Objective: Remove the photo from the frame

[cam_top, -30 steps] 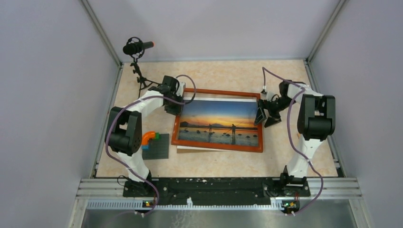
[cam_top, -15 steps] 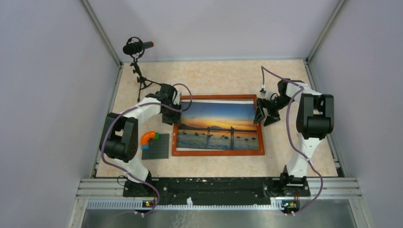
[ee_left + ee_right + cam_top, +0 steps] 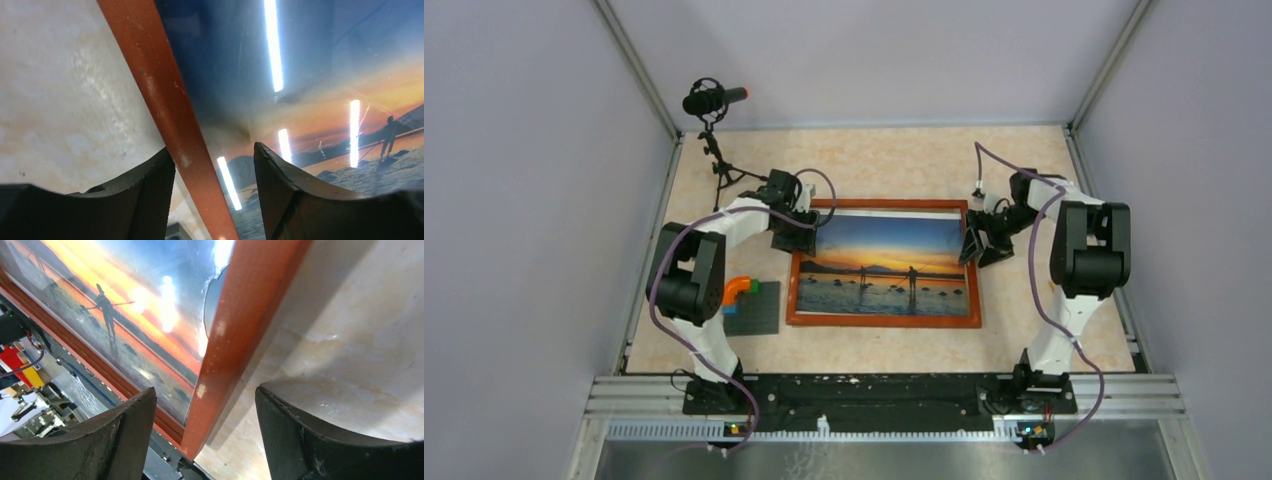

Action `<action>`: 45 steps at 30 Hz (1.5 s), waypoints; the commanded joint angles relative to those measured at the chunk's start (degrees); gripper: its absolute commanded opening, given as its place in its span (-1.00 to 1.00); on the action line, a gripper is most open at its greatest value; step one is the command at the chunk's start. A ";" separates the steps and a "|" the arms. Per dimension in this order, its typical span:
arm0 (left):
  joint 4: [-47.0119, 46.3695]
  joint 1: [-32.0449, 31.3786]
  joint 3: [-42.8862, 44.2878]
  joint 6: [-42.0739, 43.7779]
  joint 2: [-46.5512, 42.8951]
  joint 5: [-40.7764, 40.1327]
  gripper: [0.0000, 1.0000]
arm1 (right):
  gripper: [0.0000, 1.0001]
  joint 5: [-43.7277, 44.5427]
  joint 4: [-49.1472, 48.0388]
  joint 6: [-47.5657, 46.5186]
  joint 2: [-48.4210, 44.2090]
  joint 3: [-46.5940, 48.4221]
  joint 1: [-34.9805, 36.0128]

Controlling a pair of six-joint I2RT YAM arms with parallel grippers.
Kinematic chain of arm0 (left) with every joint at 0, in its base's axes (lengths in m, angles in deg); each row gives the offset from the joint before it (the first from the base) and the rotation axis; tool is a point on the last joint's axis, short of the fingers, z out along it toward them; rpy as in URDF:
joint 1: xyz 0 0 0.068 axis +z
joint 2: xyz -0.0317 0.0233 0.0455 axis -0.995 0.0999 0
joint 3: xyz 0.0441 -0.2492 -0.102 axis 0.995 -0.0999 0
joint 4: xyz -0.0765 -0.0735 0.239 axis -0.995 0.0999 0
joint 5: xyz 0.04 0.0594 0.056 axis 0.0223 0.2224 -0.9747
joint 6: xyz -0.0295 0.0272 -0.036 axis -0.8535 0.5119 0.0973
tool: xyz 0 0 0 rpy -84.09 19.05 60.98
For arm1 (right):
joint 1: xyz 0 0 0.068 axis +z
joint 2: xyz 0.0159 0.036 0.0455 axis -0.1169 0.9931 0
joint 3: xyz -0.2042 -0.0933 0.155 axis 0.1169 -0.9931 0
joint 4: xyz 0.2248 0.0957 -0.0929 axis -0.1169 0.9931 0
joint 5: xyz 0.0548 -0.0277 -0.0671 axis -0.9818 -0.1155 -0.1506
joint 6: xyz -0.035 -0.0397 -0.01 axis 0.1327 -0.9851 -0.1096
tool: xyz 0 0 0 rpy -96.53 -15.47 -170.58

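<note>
The photo (image 3: 886,262) sat in the frame (image 3: 884,321), flat and face-up mid-tabletop (image 3: 874,160), between the two arms.

Left gripper (image 3: 212,152): fingers (image 3: 150,200) stood well parted astride the frame's left-hand border near its far corner. One finger was on the tabletop side, close against the wood; whether it touched, I could not tell. The other hung over the glossy front. Nothing was gripped.

Right gripper (image 3: 205,391): its fingers were also spread wide, astride the right-hand border, with a gap on either side and nothing held.

Outward from there, the border was thin, reddish-brown wood, scuffed in places. The glazing threw back bright strip-light glare. The print showed deep blue sky at the top, an orange band over a dark horizon, blue water below and small black silhouetted figures standing in it. A thin white strip showed along the far edge, just inside the wood.

The long axis ran left to right across the tabletop, roughly parallel to the near edge. The sky side lay away from the arm bases and the water side toward them.

A grey studded baseplate (image 3: 754,308) carrying an orange piece (image 3: 739,287) lay just left of the frame. A microphone (image 3: 714,100) stood at the far left corner.
</note>
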 commanded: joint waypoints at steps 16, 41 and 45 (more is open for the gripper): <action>-0.31 0.60 -1.65 2.48 -5.22 -2.07 0.41 | 0.41 17.17 -9.31 6.10 -11.21 -12.59 -1.39; -2.22 0.61 -2.50 2.73 -2.47 -0.85 -0.23 | -0.03 7.76 -10.21 6.18 -6.73 -9.79 1.34; -1.81 0.62 -1.68 2.31 -2.41 -0.54 -0.32 | 0.14 4.90 -9.26 5.89 -7.13 -9.39 1.36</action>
